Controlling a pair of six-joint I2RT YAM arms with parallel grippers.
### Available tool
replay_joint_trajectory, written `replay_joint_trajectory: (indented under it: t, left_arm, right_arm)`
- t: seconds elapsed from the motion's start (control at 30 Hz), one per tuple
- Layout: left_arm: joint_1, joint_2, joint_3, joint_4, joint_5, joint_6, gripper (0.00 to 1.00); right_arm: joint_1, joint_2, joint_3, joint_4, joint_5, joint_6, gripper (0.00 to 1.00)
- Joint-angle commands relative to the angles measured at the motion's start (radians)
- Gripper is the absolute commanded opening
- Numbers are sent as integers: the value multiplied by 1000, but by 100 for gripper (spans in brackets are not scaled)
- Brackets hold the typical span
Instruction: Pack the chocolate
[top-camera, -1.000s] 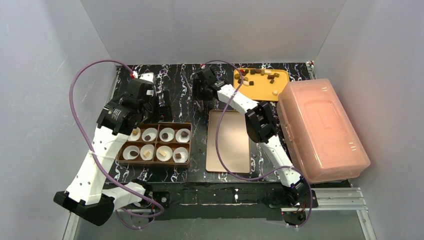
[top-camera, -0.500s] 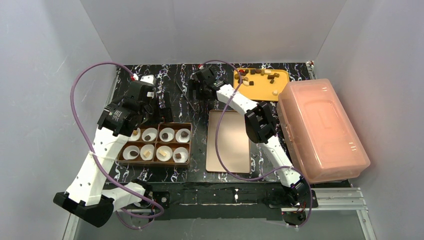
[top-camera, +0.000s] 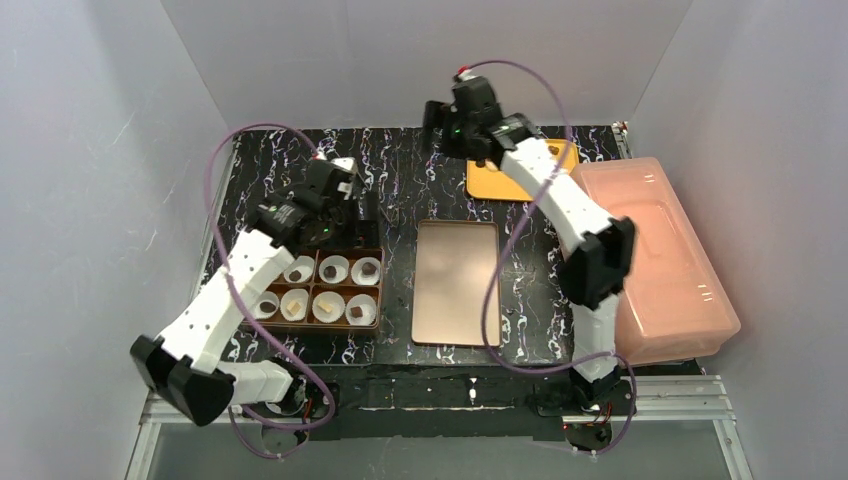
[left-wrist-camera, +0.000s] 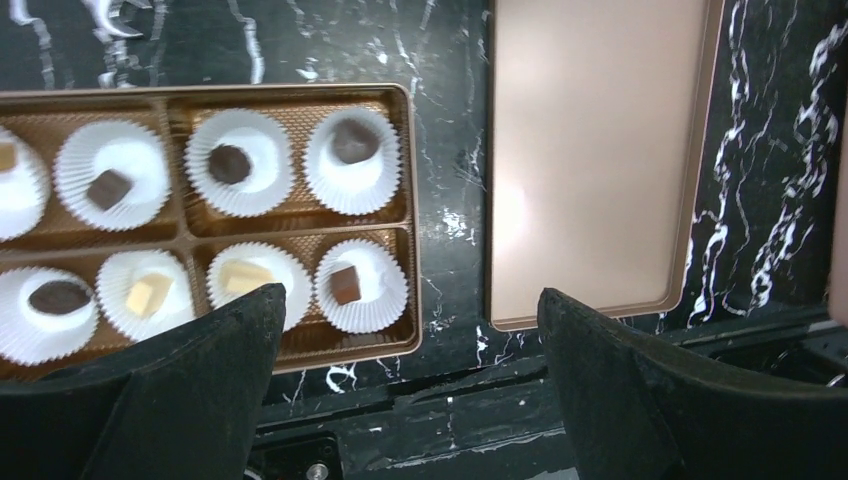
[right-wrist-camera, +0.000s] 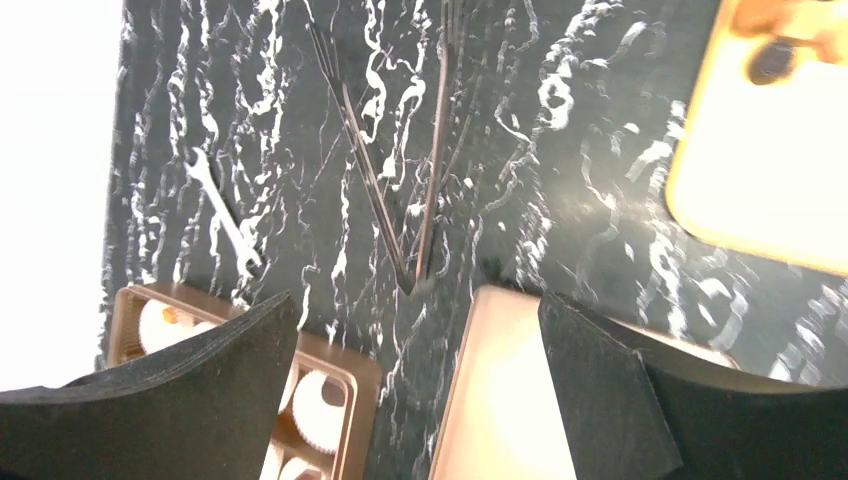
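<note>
Left gripper (left-wrist-camera: 408, 305) and right gripper (right-wrist-camera: 415, 300): both spread wide, empty. Pink bin (top-camera: 655, 260) at far right. Copper lid (left-wrist-camera: 595, 150) lies flat beside the compartment tray (left-wrist-camera: 408, 200). Tongs (right-wrist-camera: 400, 200) lie behind the lid. Chocolate (left-wrist-camera: 345, 284) sits in the tray's paper cups (left-wrist-camera: 378, 312).

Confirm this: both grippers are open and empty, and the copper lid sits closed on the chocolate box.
Wrong about the lid: it lies flat on the table to the right of the box, which stands uncovered, as the top view shows. The left gripper and right gripper are indeed open and empty.
</note>
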Motion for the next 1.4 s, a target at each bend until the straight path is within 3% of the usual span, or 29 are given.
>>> replay_joint_trajectory:
  t: [0.0,0.27,0.57,0.93,1.1,1.37]
  left_arm:
    - [-89,115,-10,109,2,-30,94]
    - [-163,401,34,244,-14,-34,75]
    - [-166,656,72,363,39,0,51]
    - [-161,806,108,386,27,37,29]
    - [-153,799,131,352,13,59,0]
    - [-126,810,292,187,75,156,0]
  right_arm:
    - [-32,-300,-236,-85,59,44,98]
    - [-43,-767,-719,-77,107,89,98]
    - [-27,-1009,-1012,-71,60,151,95]
    - [178,-1100,-1149,-122,138,151,94]
    - [281,-1123,-1198,-100,176,111,94]
    - [443,-1102,-1272,43,209,-38,98]
